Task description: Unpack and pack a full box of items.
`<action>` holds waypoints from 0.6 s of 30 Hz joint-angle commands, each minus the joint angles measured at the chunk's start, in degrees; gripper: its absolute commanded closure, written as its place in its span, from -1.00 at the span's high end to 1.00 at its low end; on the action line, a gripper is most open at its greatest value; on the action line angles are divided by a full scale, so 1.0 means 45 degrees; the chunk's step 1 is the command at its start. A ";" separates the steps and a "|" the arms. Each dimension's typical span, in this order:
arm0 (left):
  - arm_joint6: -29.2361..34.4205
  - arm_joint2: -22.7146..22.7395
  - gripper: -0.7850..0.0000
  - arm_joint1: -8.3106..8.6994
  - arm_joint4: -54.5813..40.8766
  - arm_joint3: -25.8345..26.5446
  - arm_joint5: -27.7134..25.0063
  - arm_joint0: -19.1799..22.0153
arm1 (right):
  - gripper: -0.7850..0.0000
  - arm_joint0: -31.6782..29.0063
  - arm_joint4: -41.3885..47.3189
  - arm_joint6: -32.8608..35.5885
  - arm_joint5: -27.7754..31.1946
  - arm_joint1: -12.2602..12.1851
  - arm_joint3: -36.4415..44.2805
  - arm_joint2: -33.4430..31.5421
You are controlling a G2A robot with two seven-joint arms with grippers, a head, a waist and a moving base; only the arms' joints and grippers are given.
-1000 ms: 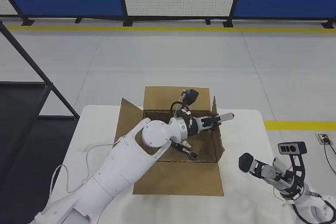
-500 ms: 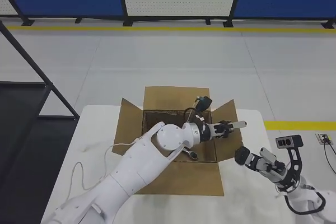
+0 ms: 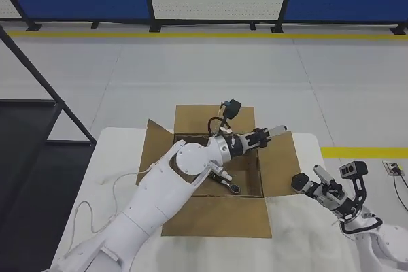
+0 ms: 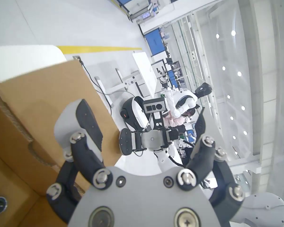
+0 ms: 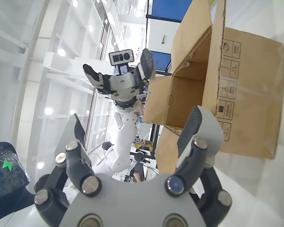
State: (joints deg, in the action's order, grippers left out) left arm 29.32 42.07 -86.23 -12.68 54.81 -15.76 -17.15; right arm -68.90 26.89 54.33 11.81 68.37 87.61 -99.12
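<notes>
cardboard box (image 3: 217, 217) sitting open at the middle of the white table's (image 3: 115, 156) far edge, all four flaps folded outward. left gripper (image 3: 266, 134) hanging above the box's far right corner, over the hinge of the right flap, jaws spread wide with nothing between them. right gripper (image 3: 311, 178) low near the table's right edge, just beside the outer edge of that right flap, jaws likewise parted and empty; cannot tell whether touching the cardboard. small metal tool (image 3: 229, 182) lying flat on the box floor, toward the near wall, apart from both sets of jaws.
</notes>
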 commanded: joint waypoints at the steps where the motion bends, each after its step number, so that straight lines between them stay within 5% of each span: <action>1: -0.0208 0.1046 1.00 0.0488 0.0718 0.1060 0.0327 -0.0669 | 1.00 0.0226 0.0193 0.0226 -0.0135 -0.0040 -0.0322 0.0003; 10: 0.0003 0.6161 1.00 0.2220 0.2956 0.8254 0.2428 -0.5647 | 1.00 0.1479 -0.0808 -0.0160 -0.0760 -0.0137 -0.1636 0.0857; 18: 0.0184 0.8641 1.00 0.2706 0.3708 1.1544 0.3229 -0.8178 | 1.00 0.2200 -0.1410 -0.0142 -0.1348 -0.0239 -0.2524 0.1340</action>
State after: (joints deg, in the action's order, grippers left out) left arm 30.26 79.82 -74.24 3.29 105.55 -1.66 -52.88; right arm -59.25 20.88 53.66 5.90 67.35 76.60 -93.33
